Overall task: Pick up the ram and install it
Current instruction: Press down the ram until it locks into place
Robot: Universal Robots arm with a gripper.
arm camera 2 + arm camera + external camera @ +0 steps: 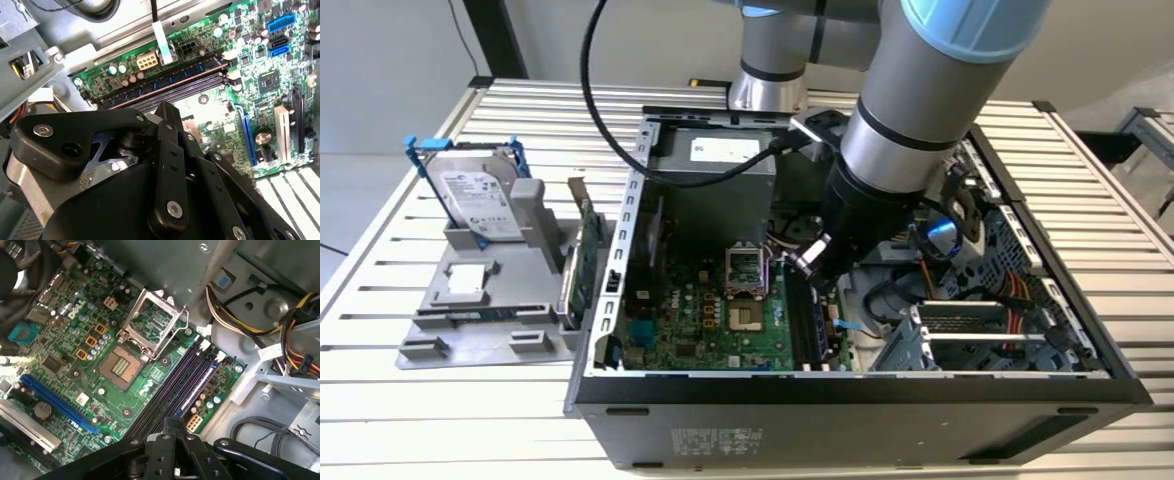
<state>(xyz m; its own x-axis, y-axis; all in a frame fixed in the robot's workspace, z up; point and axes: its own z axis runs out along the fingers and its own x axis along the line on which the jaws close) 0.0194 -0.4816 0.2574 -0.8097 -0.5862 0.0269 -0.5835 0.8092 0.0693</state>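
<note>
The ram [165,79] is a long narrow stick with a row of dark chips. It stands in the memory slot closest to the motherboard's edge, beside the empty dark slots [170,395], and it also shows in the first wrist view [199,382]. My gripper [817,272] hangs inside the open computer case, just above those slots. Its black fingers [175,424] are pressed together with nothing between them, as in the second wrist view [167,107]. Whether the tips touch the stick is not visible.
An open processor socket [120,365] lies beside the slots. Yellow and black cables [235,300] and a metal drive cage [987,340] crowd the exterior view's right. Outside the case, a grey stand [467,300] holds a hard drive [480,195] and an upright green card [583,245].
</note>
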